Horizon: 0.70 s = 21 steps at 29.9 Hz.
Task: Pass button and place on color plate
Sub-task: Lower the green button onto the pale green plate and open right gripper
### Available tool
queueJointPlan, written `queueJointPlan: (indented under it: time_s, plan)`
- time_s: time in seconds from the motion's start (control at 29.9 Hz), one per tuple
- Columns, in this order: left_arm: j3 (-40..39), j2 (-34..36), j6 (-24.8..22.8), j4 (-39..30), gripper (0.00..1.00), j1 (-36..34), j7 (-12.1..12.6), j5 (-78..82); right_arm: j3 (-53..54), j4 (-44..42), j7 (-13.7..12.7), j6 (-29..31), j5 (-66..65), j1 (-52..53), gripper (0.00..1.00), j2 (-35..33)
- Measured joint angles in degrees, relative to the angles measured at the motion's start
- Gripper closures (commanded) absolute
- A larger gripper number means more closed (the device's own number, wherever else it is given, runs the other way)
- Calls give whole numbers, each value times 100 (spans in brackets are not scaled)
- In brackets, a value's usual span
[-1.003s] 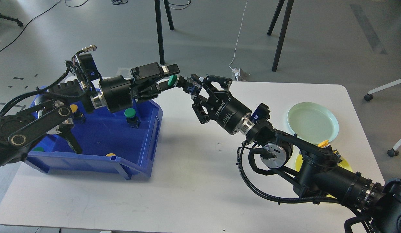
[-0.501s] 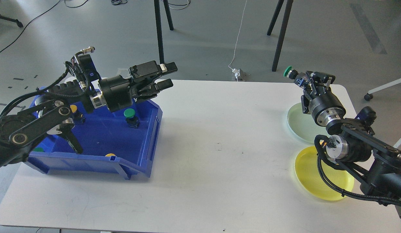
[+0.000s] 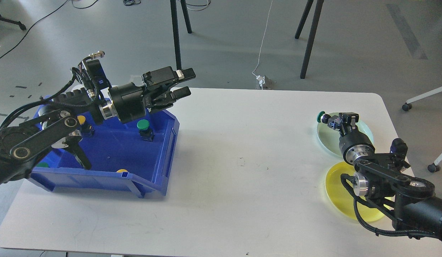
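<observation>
Since half a second ago the right gripper [image 3: 339, 120] has dropped from above the far right corner of the table [image 3: 242, 150] to just over the pale green plate [image 3: 365, 130], carrying the green button [image 3: 321, 116] with it. A second ago that gripper was at the middle of the table, meeting the left one; the left gripper [image 3: 179, 84] has hardly shifted since then.

The right fingers are closed on the dark body of the green button, whose green cap points left and sits over the left rim of the pale green plate. Whether the button touches the plate cannot be told. The yellow plate [image 3: 340, 194] lies just in front of the green one, partly covered by the right arm.

The left fingers are spread apart and hold nothing; they hang above the far right corner of the blue bin [image 3: 149, 171]. Inside the bin another green-capped button [image 3: 143, 125] stands upright near the right wall, and a yellow cap [image 3: 122, 171] shows at the front wall.
</observation>
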Motion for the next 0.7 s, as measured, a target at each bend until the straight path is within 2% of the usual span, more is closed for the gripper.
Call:
queueJointPlan:
  time_s: [0.47,0.53,0.63,0.7]
  plan:
    - [0,0,0,48,11,4,0,-57,392,-268,-27,2,85,-165,98,-72]
    - [0,0,0,48,11,5,0,-62,419,-373,-37,2,91,-176,94,-79]
    - [0,0,0,55,11,4,0,-63,483,-487,-44,2,95,-188,82,-79]
    - [0,0,0,57,11,4,0,-63,511,-510,-44,2,97,-195,77,-79]
